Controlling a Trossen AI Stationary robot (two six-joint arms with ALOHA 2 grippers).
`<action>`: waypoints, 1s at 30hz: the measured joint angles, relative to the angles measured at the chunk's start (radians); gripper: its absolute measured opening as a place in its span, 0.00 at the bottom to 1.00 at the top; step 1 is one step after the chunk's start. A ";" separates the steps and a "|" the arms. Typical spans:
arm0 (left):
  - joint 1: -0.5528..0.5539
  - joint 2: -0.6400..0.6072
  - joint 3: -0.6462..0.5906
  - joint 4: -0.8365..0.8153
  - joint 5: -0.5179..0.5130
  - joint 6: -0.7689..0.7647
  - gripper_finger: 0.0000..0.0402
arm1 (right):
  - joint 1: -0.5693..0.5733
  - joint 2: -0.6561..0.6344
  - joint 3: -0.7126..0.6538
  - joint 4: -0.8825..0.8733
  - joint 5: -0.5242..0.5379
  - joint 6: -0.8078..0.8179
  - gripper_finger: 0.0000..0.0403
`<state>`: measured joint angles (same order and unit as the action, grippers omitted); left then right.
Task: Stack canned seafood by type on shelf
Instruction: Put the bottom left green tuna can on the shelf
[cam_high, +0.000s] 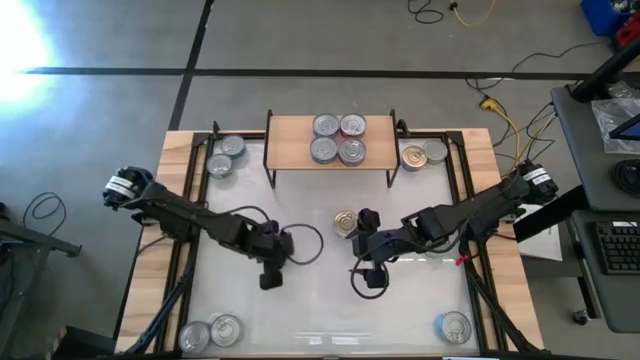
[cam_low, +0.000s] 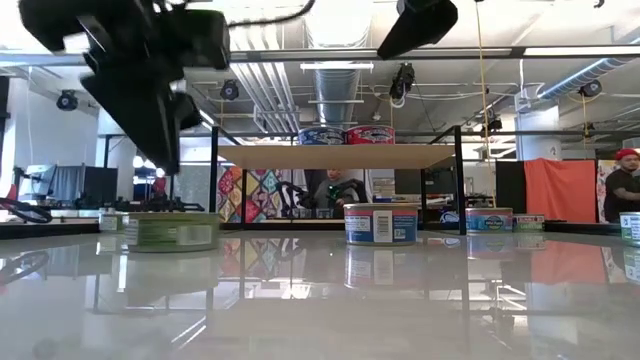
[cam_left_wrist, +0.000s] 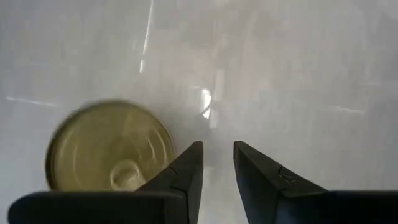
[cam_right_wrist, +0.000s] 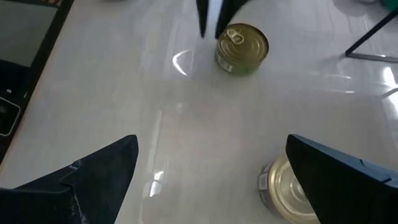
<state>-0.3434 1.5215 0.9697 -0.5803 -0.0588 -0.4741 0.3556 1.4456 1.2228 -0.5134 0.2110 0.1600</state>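
My left gripper (cam_left_wrist: 217, 144) (cam_high: 272, 274) hangs pointing down over the middle left of the white table, open by only a narrow gap with nothing in it. A gold-topped tin (cam_left_wrist: 109, 152) (cam_right_wrist: 241, 46) stands on its base right beside its fingers, untouched. My right gripper (cam_right_wrist: 211, 140) (cam_high: 363, 252) hovers wide open over the table's middle, with nothing between its fingers. A second tin (cam_right_wrist: 283, 190) (cam_high: 345, 222) stands just outside one of its fingers. The shelf (cam_high: 298, 140) stands at the far middle, several tins (cam_high: 338, 138) resting on its board.
Pairs of tins stand at the far left (cam_high: 225, 155), the far right (cam_high: 425, 155) and the near left corner (cam_high: 212, 332). One tin (cam_high: 455, 327) stands at the near right. Bare white tabletop (cam_high: 320, 320) lies between the grippers and the near edge.
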 joint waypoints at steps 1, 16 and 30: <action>-0.014 0.005 0.025 -0.032 -0.012 0.002 0.19 | 0.000 0.000 0.000 -0.003 0.000 0.005 0.99; 0.006 -0.011 -0.132 -0.243 -0.455 -0.137 0.19 | 0.000 0.003 -0.055 0.087 0.001 0.004 0.99; 0.023 -0.013 -0.146 0.023 -0.119 -0.156 0.19 | 0.002 0.004 -0.056 0.093 -0.001 0.049 0.99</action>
<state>-0.3208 1.5087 0.8234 -0.5570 -0.1774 -0.6302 0.3576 1.4494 1.1664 -0.4204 0.2104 0.2089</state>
